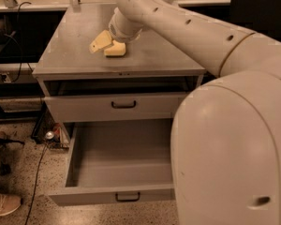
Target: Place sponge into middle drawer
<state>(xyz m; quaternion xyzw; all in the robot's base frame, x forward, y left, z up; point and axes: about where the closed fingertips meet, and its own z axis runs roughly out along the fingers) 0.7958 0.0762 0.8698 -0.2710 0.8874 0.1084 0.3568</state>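
Observation:
The sponge [115, 49], a small pale yellow block, lies on the grey cabinet top [75, 55], left of its middle. My gripper [103, 42] is at the end of the white arm that reaches in from the upper right. It sits right at the sponge's left upper side and touches or nearly touches it. The middle drawer [89, 197] is pulled far out below, with its black bar handle [128, 197] at the front and nothing inside it.
The upper handled drawer [84, 109] stands slightly out under the top. My large white arm and body [234, 139] fill the right side. Cables and a small round object [49, 135] lie on the speckled floor at left, and a shoe [2, 204] shows at bottom left.

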